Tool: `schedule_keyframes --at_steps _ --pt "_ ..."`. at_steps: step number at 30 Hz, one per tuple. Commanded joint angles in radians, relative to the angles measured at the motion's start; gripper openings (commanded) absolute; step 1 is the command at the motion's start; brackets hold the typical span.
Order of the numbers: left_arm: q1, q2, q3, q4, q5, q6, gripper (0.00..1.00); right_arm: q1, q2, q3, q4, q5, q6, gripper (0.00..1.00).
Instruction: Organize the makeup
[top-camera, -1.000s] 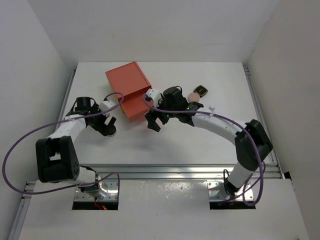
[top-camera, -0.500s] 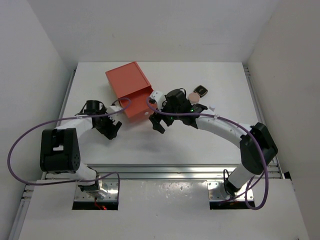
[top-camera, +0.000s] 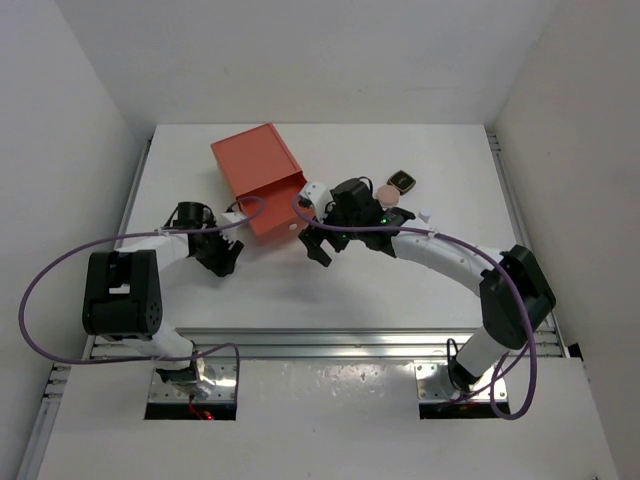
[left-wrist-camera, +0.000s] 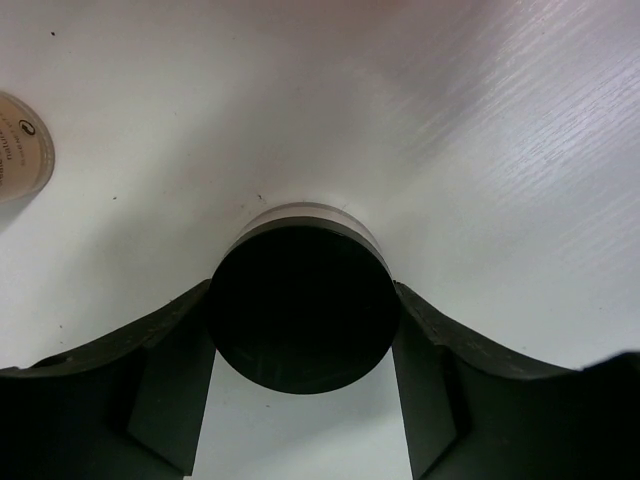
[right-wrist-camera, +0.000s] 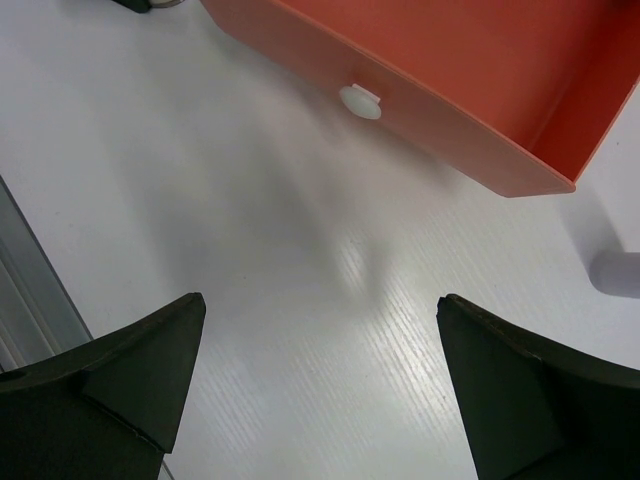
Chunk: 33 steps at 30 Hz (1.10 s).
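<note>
At the left of the white table (top-camera: 400, 290), the left gripper (top-camera: 218, 255) is clenched on the black round disc (left-wrist-camera: 300, 312), its two dark fingers (left-wrist-camera: 175, 390) pressed against opposite sides of the disc's rim. Over the last second the left arm has moved its elbow forward, away from its base, while the gripper has shifted only a little and sits just short of the orange drawer box (top-camera: 256, 165). I take this to mean the grasp is only just made and the disc is not yet ready to be carried. Being round, the disc has no long axis across its face. Its short axis points roughly at the wrist camera, black face up, with a pale band showing along the far edge. Whether it rests on the table or is lifted, I cannot tell. A pale round item with small print (left-wrist-camera: 18, 148) lies at the wrist view's left edge. Next comes the box's pulled-out orange drawer (right-wrist-camera: 430, 60) with its white knob (right-wrist-camera: 360, 101). The right gripper (top-camera: 318, 246) has drawn back slightly from it and is released, fingers spread wide and holding nothing, so the drawer looks free to receive items. Further right, the round peach-pink compact (top-camera: 389, 192) and the small black squarish compact (top-camera: 402, 181) lie close together, apparently not yet sorted.
</note>
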Motion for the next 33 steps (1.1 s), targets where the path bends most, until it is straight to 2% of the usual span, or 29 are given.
schedule_keyframes --at_steps 1,7,12,14,19,24,27,31,33 --pt "-0.005 -0.029 -0.003 -0.008 0.031 -0.003 0.59 -0.002 -0.017 0.003 0.013 0.008 -0.009 0.99" --pt "-0.005 -0.029 -0.016 -0.008 0.031 -0.003 0.62 -0.004 -0.007 0.014 0.006 0.015 -0.009 0.99" --pt "-0.005 -0.029 -0.016 -0.008 0.031 0.006 0.91 -0.004 -0.007 0.015 -0.001 0.025 -0.011 0.99" --pt "-0.005 -0.029 -0.016 -0.008 0.022 0.006 0.96 -0.004 -0.008 0.018 -0.001 0.025 -0.008 0.99" --pt "-0.005 -0.095 0.018 -0.06 0.025 -0.029 0.96 -0.005 -0.013 0.015 -0.008 0.028 -0.002 0.99" --pt "-0.005 -0.305 -0.003 -0.069 -0.001 -0.026 0.96 -0.005 -0.019 0.009 -0.013 0.034 0.0 0.99" --pt "0.018 -0.353 0.006 -0.069 -0.021 -0.098 0.96 -0.004 -0.019 0.007 -0.01 0.033 0.001 0.99" --pt "0.056 -0.345 0.061 -0.003 -0.074 -0.349 0.96 -0.002 -0.011 0.013 -0.005 0.022 0.003 0.99" --pt "0.056 -0.31 0.101 0.006 -0.094 -0.42 0.96 -0.004 -0.01 0.018 -0.005 0.018 0.001 0.99"
